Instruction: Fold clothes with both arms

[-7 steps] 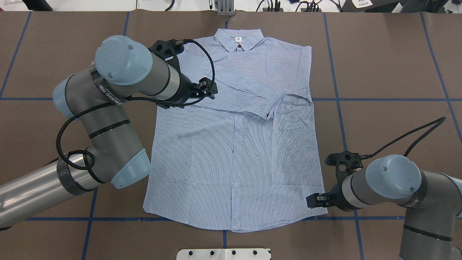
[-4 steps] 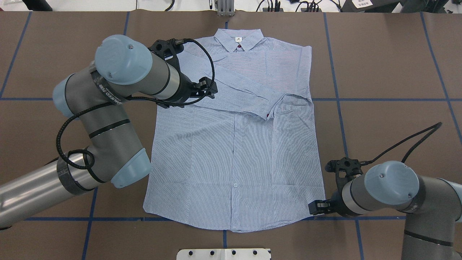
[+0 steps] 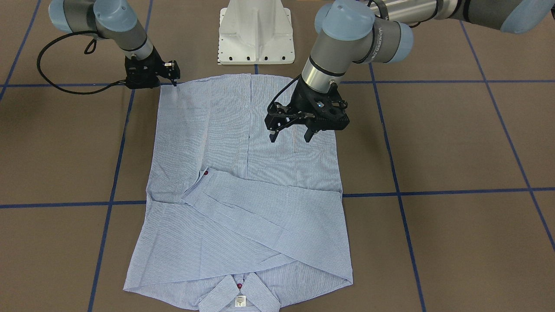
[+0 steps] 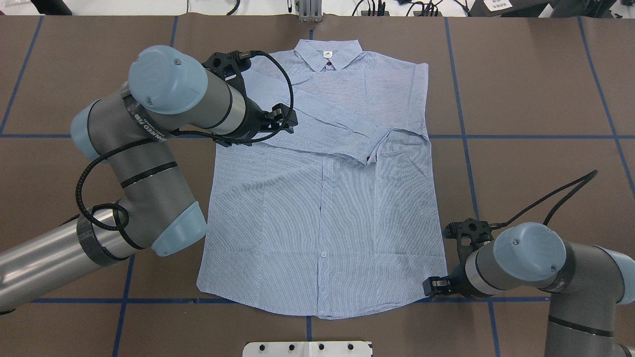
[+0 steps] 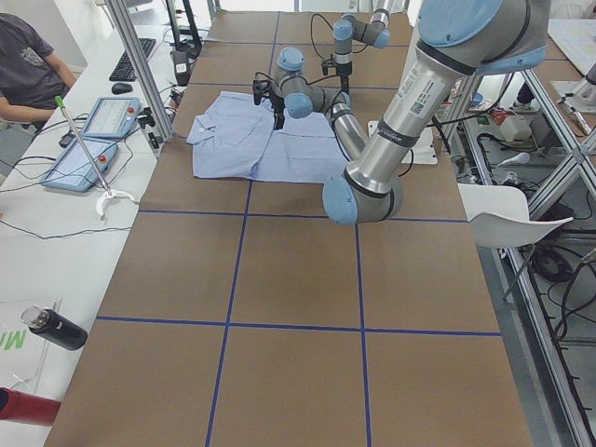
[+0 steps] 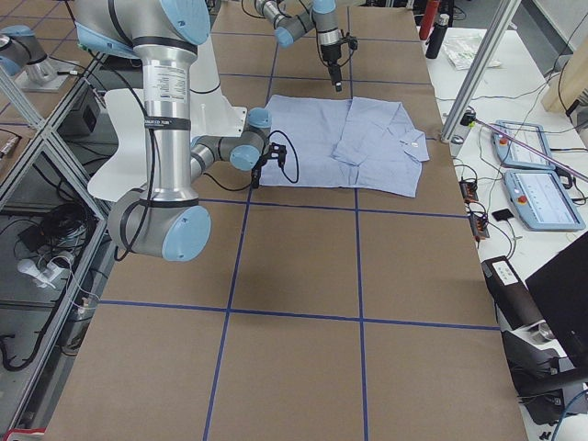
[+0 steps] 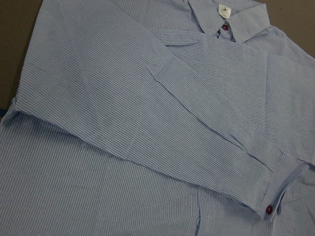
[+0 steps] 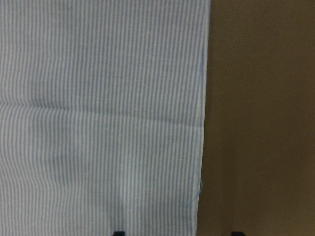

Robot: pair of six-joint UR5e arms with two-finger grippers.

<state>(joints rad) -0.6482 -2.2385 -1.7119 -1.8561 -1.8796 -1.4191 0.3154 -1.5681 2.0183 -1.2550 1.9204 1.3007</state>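
Observation:
The light blue striped shirt lies flat, front up, on the brown table, collar at the far side and both sleeves folded across the chest. My left gripper hovers open above the shirt's left side, just below the folded sleeve, touching nothing. My right gripper sits low at the shirt's near right hem corner. Its two fingertips stand apart, one on either side of the shirt's side edge, so it is open.
The white pedestal base stands at the near table edge behind the hem. Blue tape lines cross the brown table cover. In the exterior left view, a seated person and tablets are at a side table.
My right gripper has lowered a little and shifted slightly sideways at the shirt's right hem corner. The left arm has shifted only slightly.

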